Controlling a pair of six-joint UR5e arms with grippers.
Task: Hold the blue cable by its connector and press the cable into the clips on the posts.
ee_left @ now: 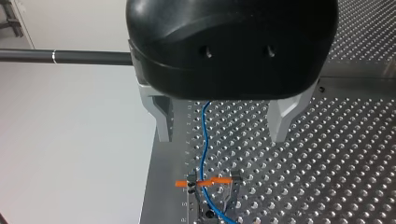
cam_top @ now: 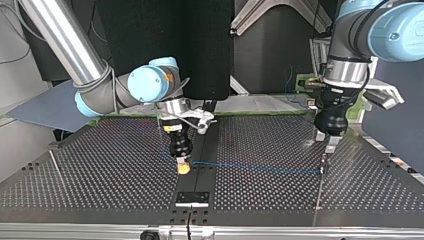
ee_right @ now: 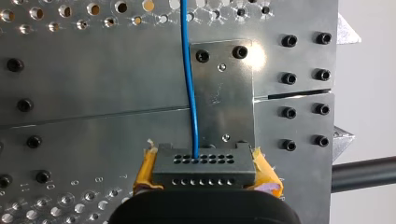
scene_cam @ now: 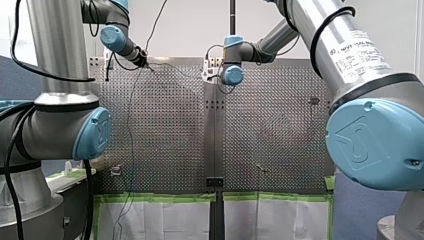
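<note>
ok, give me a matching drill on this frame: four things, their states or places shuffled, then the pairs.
Things
1. connector
2. blue cable
3. left gripper
4. orange strip

States or places
A. open, gripping nothing
B. clamped between the yellow pads of the right gripper
C. crosses the cable ahead of the left gripper
D. stretched between the two grippers

Pairs: 1-B, 2-D, 3-A, 4-C
</note>
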